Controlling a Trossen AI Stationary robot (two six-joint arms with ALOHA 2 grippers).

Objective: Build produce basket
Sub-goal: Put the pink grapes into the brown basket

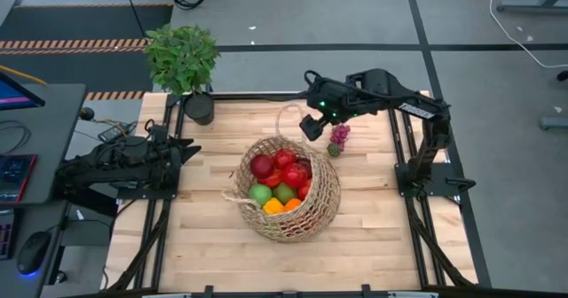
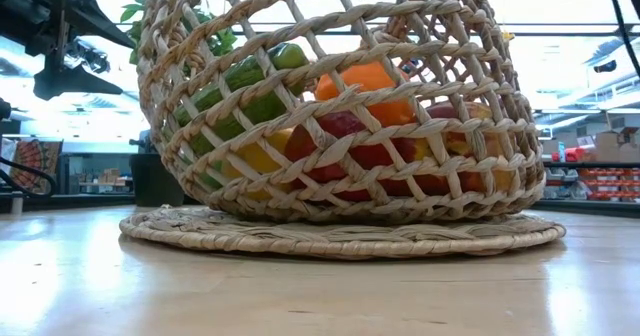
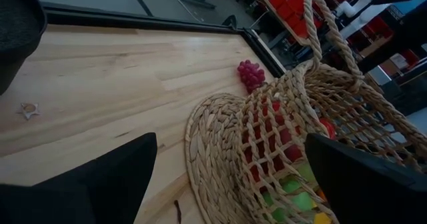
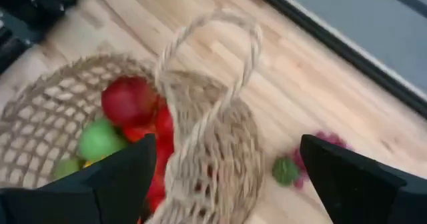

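Two arms in frame. Basket (image 1: 288, 192) sits mid-table, upright on its base, holding most of the produce (image 1: 280, 181): red and green apples, oranges, pepper. Purple grapes (image 1: 338, 136) plus a small green piece (image 4: 285, 171) lie on the wood just beside the rim, outside. Right gripper (image 1: 310, 127) hovers over the far loop handle (image 4: 212, 64), jaws wide, empty. Left gripper (image 1: 185, 149) waits at the left edge, jaws wide, empty.
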